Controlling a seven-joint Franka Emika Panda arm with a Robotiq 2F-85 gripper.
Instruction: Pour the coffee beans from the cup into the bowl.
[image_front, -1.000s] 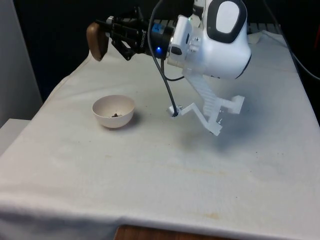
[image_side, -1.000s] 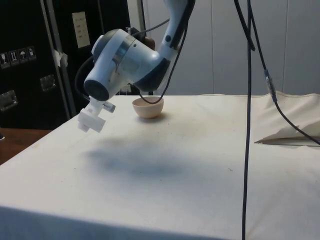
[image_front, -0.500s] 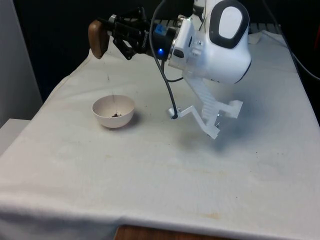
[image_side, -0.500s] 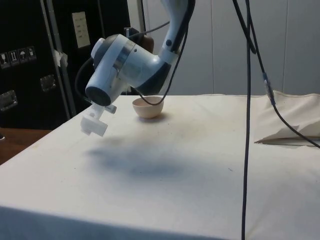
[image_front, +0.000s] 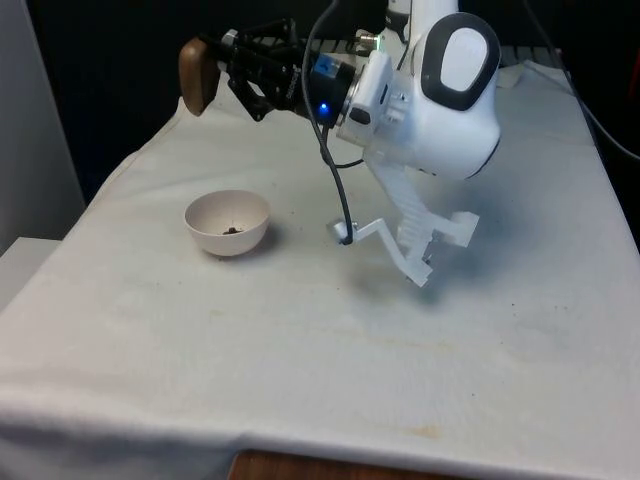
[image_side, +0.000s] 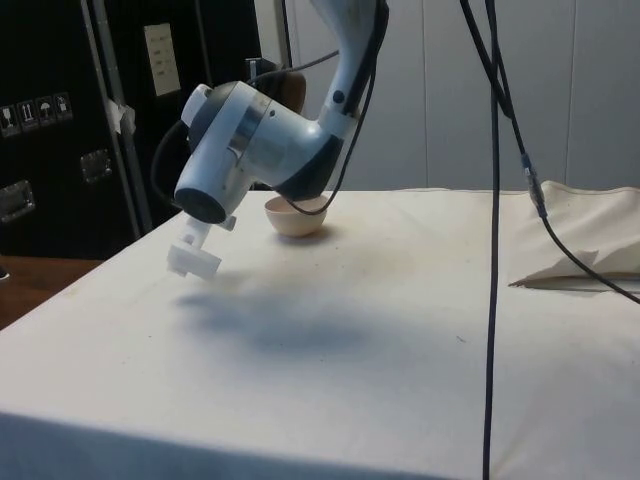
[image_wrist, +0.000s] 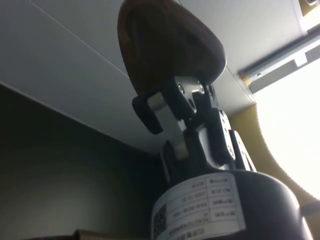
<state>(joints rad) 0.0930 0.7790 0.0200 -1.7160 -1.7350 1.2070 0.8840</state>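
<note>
A brown wooden cup (image_front: 198, 75) is held on its side high above the table at the front view's left, and my gripper (image_front: 232, 68) is shut on it. The wrist view has the cup (image_wrist: 170, 47) from underneath, clamped between the fingers (image_wrist: 148, 114). Below it and slightly towards the front view's right, a small cream bowl (image_front: 214, 238) stands on the white cloth with a few dark coffee beans (image_front: 232, 229) in its bottom. From the side, the bowl (image_side: 296, 221) sits just behind the arm's white wrist housing.
A white bracket (image_front: 420, 243) on the arm hangs low over the cloth (image_front: 300, 340) beside the bowl. Black cables (image_side: 492, 220) hang down in the side view. A fold of bunched cloth (image_side: 585, 262) lies at the side view's right.
The cup has crept slightly upward and the wrist has turned a little more. Half a second ago beans were dropping from the cup towards the bowl; none are in the air now.
</note>
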